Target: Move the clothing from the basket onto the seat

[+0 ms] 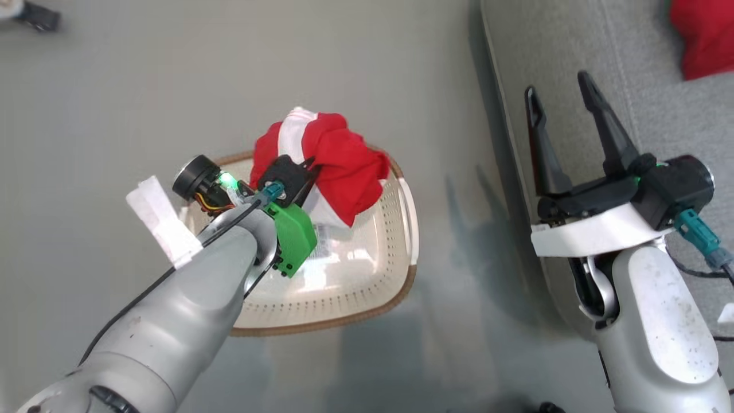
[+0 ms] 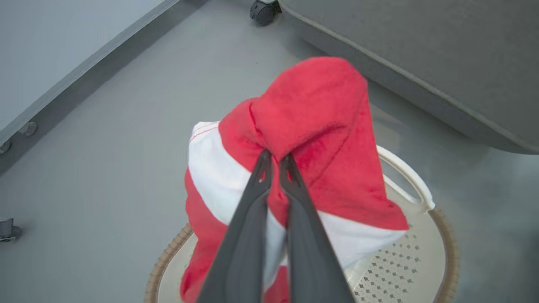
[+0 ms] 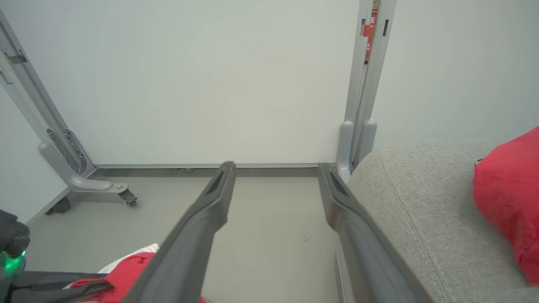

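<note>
A red garment with a white stripe (image 1: 332, 160) (image 2: 311, 126) hangs bunched above the far end of the cream basket (image 1: 355, 275) (image 2: 421, 252), lifted off its floor. My left gripper (image 2: 276, 162) is shut on its fabric; in the head view the cloth hides the fingertips. A second red garment (image 1: 705, 34) (image 3: 509, 198) lies on the grey seat (image 1: 573, 69) (image 3: 421, 210) at the right. Over the seat's near edge my right gripper (image 1: 559, 89) (image 3: 276, 176) stands open, holding nothing. The barcode sticker (image 1: 327, 241) shows on the basket's bottom.
The basket stands on a grey floor (image 1: 114, 86) left of the seat. A white wall panel with grey wheeled frame legs (image 3: 84, 185) rises beyond. A castor (image 2: 263, 10) sits by the seat's far corner, and a dark object (image 1: 34, 17) lies at the floor's far left.
</note>
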Motion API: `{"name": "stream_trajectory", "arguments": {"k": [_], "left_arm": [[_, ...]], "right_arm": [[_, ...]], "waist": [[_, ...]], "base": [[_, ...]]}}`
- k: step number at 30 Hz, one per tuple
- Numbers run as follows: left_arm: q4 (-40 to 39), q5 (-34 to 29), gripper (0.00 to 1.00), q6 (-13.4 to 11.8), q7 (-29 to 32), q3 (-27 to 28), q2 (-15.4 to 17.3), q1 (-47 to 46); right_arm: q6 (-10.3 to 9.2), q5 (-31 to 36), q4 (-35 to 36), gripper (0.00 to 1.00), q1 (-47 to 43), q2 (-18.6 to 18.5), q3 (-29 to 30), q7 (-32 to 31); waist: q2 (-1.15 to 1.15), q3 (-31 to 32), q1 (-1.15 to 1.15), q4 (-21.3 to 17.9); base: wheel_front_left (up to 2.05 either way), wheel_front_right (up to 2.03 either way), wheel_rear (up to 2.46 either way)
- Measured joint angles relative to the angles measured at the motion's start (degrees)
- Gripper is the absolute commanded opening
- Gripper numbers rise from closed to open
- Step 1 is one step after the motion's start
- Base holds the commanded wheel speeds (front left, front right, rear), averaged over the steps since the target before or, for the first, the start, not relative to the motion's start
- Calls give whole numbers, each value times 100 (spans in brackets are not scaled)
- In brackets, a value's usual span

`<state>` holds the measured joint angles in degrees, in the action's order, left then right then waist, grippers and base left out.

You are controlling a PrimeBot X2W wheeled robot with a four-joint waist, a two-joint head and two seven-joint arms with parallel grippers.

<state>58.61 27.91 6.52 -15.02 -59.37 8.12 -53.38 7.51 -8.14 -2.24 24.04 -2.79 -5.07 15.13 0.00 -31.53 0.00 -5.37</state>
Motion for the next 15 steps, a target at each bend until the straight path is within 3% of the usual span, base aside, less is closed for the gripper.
{"name": "stream_trajectory", "arguments": {"k": [7,15], "left_arm": [[-1128,-107,0,-152,0,687,277,428],[-2270,-361,0,-201,0,1489,316,865]], "right_arm": [[0,-24,-109,100,-372,-1,82,0],[0,-100,-178,100,-670,-1,118,0]], "waist": [[0,655,0,151],[0,1292,0,251]], "base": [[0,0,0],[0,0,0]]}}
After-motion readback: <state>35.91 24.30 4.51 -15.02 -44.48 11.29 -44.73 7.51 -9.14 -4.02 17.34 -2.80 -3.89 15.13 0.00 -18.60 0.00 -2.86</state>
